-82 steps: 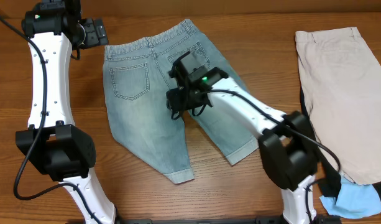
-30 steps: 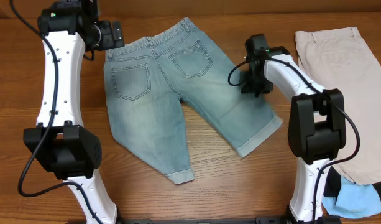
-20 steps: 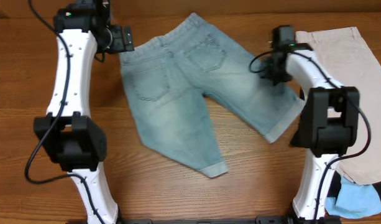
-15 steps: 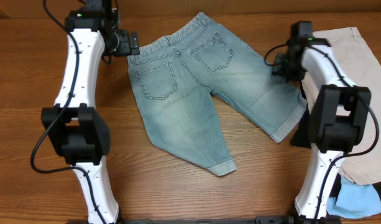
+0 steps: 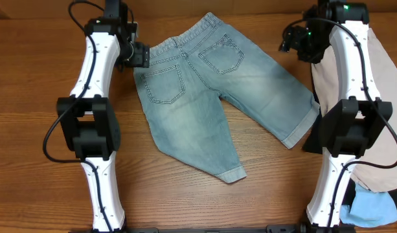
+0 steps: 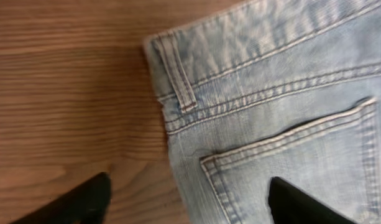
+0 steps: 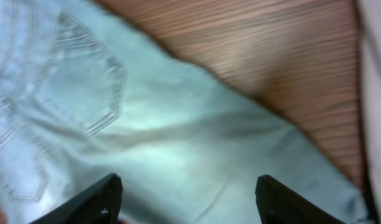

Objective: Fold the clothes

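Faded light-blue denim shorts (image 5: 211,90) lie flat on the table, back pockets up, waistband at the far edge, legs spread toward the front. My left gripper (image 5: 141,55) is open and empty just above the waistband's left corner (image 6: 171,81). My right gripper (image 5: 294,40) is open and empty, raised above the table beyond the right leg (image 7: 196,149). Beige shorts (image 5: 379,97) lie at the right, partly behind the right arm. A pale-blue garment (image 5: 373,210) and a black one (image 5: 349,191) sit at the front right corner.
The wooden table (image 5: 43,149) is bare at the left and in front of the denim shorts. Both arm bases stand at the front edge, left (image 5: 98,194) and right (image 5: 331,194).
The denim shorts slid right and rotated a little, then my right gripper let go. My right gripper rose off the right leg toward the far edge; my left gripper stays beside the waistband corner.
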Robot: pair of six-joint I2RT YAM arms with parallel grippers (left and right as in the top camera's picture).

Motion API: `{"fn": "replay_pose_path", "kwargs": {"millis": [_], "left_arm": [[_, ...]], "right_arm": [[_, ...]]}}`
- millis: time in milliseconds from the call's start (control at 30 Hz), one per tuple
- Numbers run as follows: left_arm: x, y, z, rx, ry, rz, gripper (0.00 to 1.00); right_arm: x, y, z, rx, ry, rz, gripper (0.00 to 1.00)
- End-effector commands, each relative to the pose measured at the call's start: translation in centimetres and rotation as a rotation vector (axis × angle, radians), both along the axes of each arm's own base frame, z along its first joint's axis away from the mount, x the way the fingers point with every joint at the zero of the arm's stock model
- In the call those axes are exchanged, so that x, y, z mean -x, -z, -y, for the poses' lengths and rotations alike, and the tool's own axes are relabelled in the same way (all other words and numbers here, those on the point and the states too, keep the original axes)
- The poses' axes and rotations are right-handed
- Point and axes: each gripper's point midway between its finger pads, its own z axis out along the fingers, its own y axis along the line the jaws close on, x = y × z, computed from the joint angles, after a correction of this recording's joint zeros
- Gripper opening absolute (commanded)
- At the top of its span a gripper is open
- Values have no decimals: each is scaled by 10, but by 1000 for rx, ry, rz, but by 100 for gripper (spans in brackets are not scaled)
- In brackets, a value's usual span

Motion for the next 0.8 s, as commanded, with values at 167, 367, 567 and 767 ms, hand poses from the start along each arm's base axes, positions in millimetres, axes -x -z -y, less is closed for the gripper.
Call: {"fn": "replay_pose_path", "kwargs": {"millis": [167,367,567,767], "left_arm": [[0,36,7,14,31,-59,64],[0,50,7,14,31,-75,42],[-2,49,-1,-3,-15,-69,8],[17,52,-49,-69,-193,-141,4]], "right_arm": [[19,-19,-35,34,-99,-14,72],[27,-17,-58,44,-149,-33,68],[36,-16,-77,45,-190,-59,65],[46,-15,-90,47,-217,-87,65]]}}
